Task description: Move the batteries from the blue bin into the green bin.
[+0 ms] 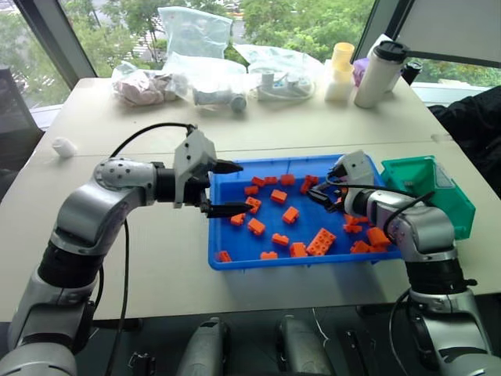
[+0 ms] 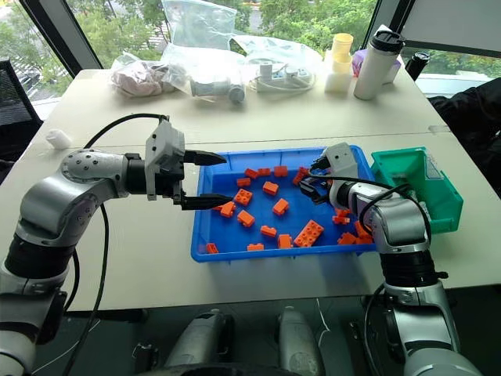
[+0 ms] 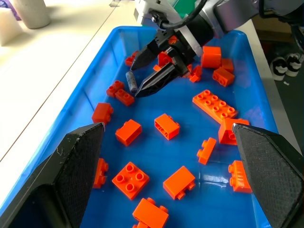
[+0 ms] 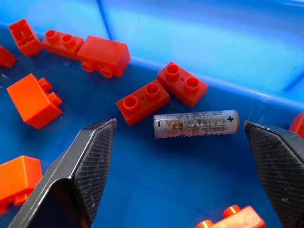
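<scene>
A silver-grey battery (image 4: 195,124) lies flat on the floor of the blue bin (image 1: 214,239), beside two orange bricks (image 4: 161,92) near the bin's far right corner. My right gripper (image 1: 319,196) is down inside the bin, open, one finger on each side of the battery and neither touching it. The left wrist view shows the same battery (image 3: 131,81) at the right gripper's fingertips (image 3: 137,91). My left gripper (image 1: 243,186) hangs open and empty over the bin's left wall, pointing right. The green bin (image 1: 407,163) stands against the blue bin's right end.
Several orange toy bricks (image 1: 321,241) are scattered over the blue bin's floor. Along the table's far edge sit plastic bags (image 1: 196,63), a yellow-capped bottle (image 1: 340,70) and a white tumbler (image 1: 380,74). A small white object (image 1: 64,146) lies at the far left.
</scene>
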